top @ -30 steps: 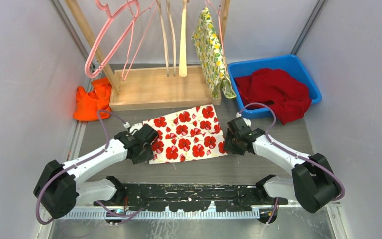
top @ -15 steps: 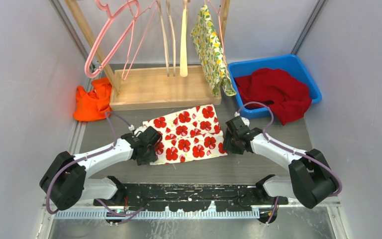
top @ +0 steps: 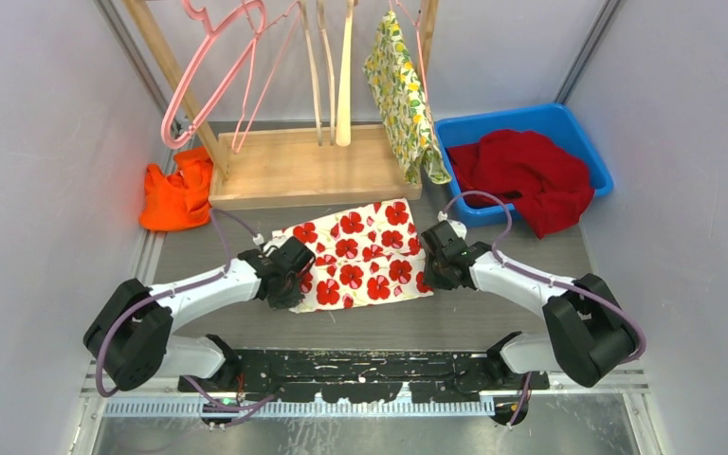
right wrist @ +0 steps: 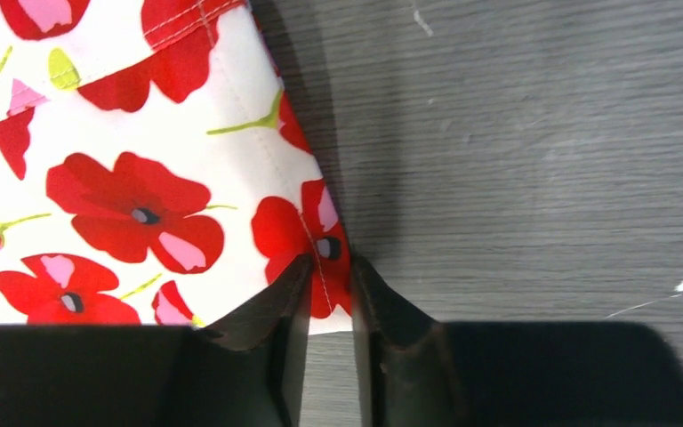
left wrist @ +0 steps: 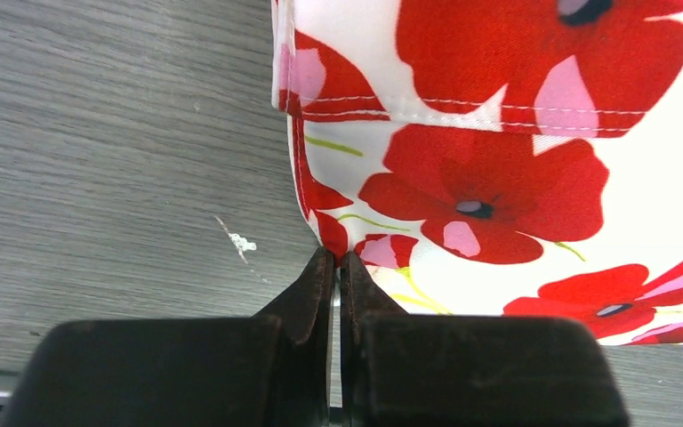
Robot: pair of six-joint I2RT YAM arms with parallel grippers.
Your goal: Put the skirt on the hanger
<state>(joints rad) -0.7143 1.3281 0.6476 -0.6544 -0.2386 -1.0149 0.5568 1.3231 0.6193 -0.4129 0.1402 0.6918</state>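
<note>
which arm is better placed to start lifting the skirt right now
Left, probably: the left gripper looks pinched shut on the skirt edge; the right gripper straddles the opposite edge, jaws apart.

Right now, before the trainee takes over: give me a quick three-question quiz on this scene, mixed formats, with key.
1. True or false: the left tool has its jaws wide apart.
2. Fill in: the skirt lies flat on the ___.
3. What lies in the blue bin? A red cloth; B orange cloth; C nothing.
Key: 1 false, they are shut at the skirt's edge; 2 table; 3 A.
</note>
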